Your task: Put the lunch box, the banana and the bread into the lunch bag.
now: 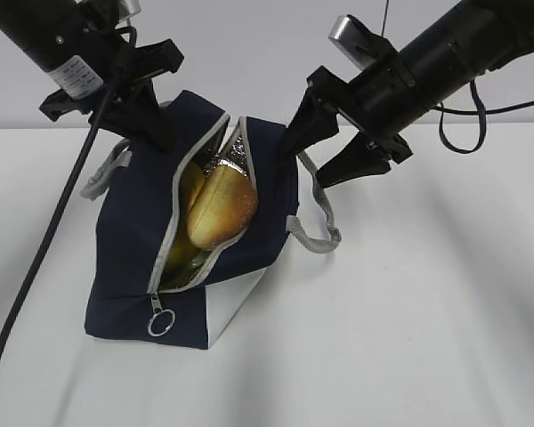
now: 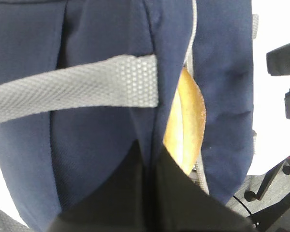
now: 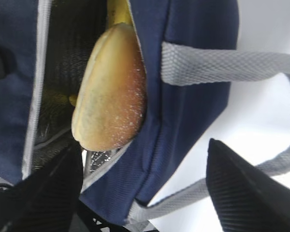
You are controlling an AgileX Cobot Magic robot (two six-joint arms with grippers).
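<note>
Nearly packed: bread (image 1: 221,209) lodged in the mouth of the lunch bag (image 1: 129,258), a strip of yellow banana (image 1: 190,189) tucked just behind it on the side toward the left gripper (image 1: 147,111). Lunch box nowhere to be made out, presumably deeper under the silver lining, though not confirmable from these views. Judged near the end, with the bun seated in the slit but riding high against the zipper edge, perhaps to be nudged lower.

Bun standing on edge, long axis running along the zipper slit, one rounded end toward the bag's far end between the two grippers, the other down toward the ring pull (image 1: 161,323), well away from both. Banana aligned roughly the same way, mostly hidden.

Right gripper (image 1: 325,151) spread wide and empty, poised just beside the far end of the opening; in its wrist view one finger over the slit just short of the bun's near end, the other out past the bag's side wall, over a grey handle (image 3: 217,60). Left gripper pressed together at the opposite flank, tips against the navy fabric near the zipper edge; whether cloth is pinched between them not clear.
</note>
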